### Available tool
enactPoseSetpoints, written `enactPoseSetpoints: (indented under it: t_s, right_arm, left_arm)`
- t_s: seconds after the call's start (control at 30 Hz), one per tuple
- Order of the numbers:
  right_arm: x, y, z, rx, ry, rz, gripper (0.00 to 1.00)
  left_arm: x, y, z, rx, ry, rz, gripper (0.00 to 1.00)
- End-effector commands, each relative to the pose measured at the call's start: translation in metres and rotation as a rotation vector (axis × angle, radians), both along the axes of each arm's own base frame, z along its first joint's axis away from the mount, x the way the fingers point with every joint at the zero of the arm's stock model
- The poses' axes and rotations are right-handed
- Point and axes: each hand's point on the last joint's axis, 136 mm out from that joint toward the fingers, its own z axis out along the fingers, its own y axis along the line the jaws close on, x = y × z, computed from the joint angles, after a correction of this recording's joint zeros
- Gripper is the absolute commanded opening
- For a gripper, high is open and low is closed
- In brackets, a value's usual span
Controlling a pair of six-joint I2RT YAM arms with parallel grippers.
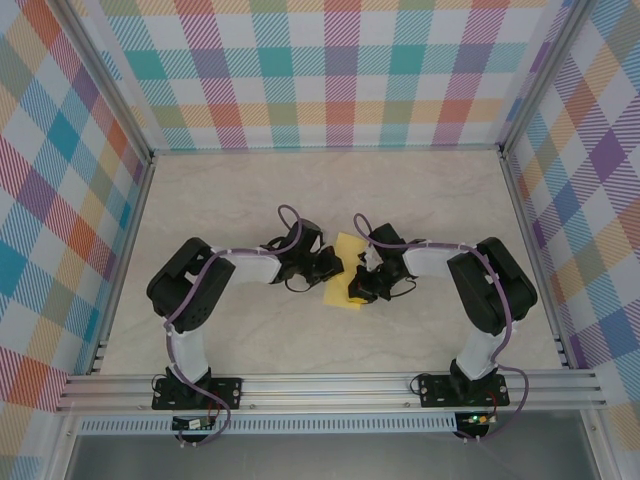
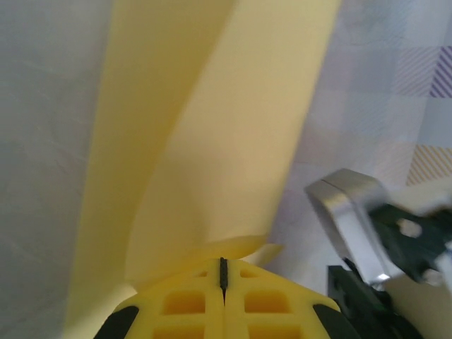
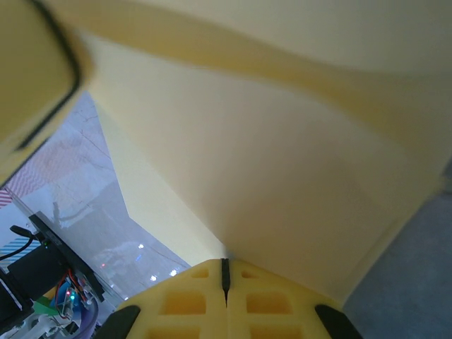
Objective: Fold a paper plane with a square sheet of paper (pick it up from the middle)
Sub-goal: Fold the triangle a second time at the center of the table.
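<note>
The square sheet of paper is plain yellow and partly folded, held up between both grippers over the middle of the table. My left gripper is shut on its left side. In the left wrist view the sheet rises from the closed yellow fingertips, with a fold running up it. My right gripper is shut on the right side. In the right wrist view the paper spreads out from the closed jaws, and its far part is blurred.
The pale marbled table is walled by checked panels at the back and sides. An aluminium rail runs along the near edge. The right arm's silver and black wrist parts sit close beside the left gripper.
</note>
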Motion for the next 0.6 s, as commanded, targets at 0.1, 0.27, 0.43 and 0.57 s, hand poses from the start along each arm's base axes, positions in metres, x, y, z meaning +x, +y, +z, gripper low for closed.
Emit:
enactPoseSetpoints:
  t_s: [0.1,0.27,0.43,0.57]
  right_arm:
    - [-0.001,-0.001,0.004,-0.013,0.008,-0.012,0.06]
    - [0.014,0.012,0.034,0.069,-0.061,-0.017,0.08]
    - [0.026,0.019,0.034,0.065,-0.066,-0.019,0.09]
    - [0.027,0.021,0.016,0.058,-0.023,-0.024,0.09]
  left_arm:
    - [-0.002,0.013,-0.034,0.078,0.054,0.053,0.02]
    - [-0.008,0.021,-0.046,0.108,0.079,0.063,0.01]
    - [-0.012,0.022,-0.048,0.111,0.090,0.062,0.01]
    - [-0.012,0.021,-0.048,0.110,0.094,0.058,0.01]
